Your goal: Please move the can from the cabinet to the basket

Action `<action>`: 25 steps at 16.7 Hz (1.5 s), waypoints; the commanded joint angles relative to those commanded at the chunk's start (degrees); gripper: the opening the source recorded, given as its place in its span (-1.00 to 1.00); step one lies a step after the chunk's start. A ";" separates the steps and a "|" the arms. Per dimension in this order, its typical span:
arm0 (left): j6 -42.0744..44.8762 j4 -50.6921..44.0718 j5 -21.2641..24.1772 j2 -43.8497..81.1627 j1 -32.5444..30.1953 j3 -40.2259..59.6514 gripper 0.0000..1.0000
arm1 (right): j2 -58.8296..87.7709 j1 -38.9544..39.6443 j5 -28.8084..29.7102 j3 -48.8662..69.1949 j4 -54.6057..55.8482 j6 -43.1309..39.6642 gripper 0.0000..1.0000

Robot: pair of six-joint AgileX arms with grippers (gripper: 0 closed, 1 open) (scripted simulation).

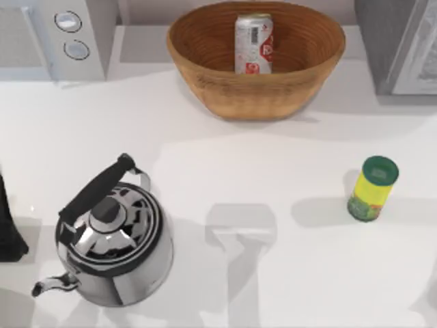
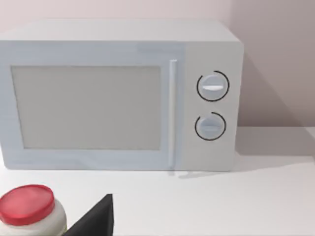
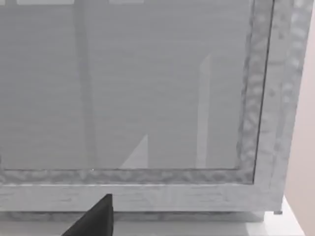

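So the can (image 1: 254, 44) is standing upright inside the basket (image 1: 198, 75) at the back middle of the worktop (image 1: 225, 171), its long axis vertical, tucked toward the basket's rear wall. Going by that, I'd call the transfer done.

The cabinet (image 1: 399, 44) sits in the back right corner, and my right wrist camera is staring straight at its white framed door (image 3: 147, 98) from close up. A dark wedge at the bottom of that view is probably part of my right hand (image 3: 96, 219), but I honestly can't tell whether the fingers are spread or closed, or whether anything's in them. Same deal on the left: a matching dark wedge for my left hand (image 2: 96, 219) in the wrist view, which faces the microwave (image 2: 118, 93) in the back left corner with a red-lidded jar (image 2: 29, 211) just beside it. Can't tell that one's state either.

What matters for whatever comes next: the can lies to the left of the cabinet, roughly between the two arms. Both hands look clear of the basket, so I reckon nothing's touching it.

Other stuff around: a steel kettle (image 1: 113, 246) front left and a yellow-green jar (image 1: 372, 188) over on the right, both well apart from the basket.
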 joint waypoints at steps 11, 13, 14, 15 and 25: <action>0.00 0.00 0.00 0.00 0.00 0.00 1.00 | 9.39 -6.36 -6.15 2.16 7.51 -0.04 1.00; 0.00 0.00 0.00 0.00 0.00 0.00 1.00 | 9.26 -6.46 -6.39 3.99 5.88 -0.03 1.00; 0.00 0.00 0.00 0.00 0.00 0.00 1.00 | 9.15 -6.58 -6.59 5.79 4.18 -0.02 1.00; 0.00 0.00 0.00 0.00 0.00 0.00 1.00 | 9.01 -6.75 -6.81 8.12 1.89 -0.02 1.00; 0.00 0.00 0.00 0.00 0.00 0.00 1.00 | 4.62 -8.54 -8.33 48.40 -44.94 -0.09 1.00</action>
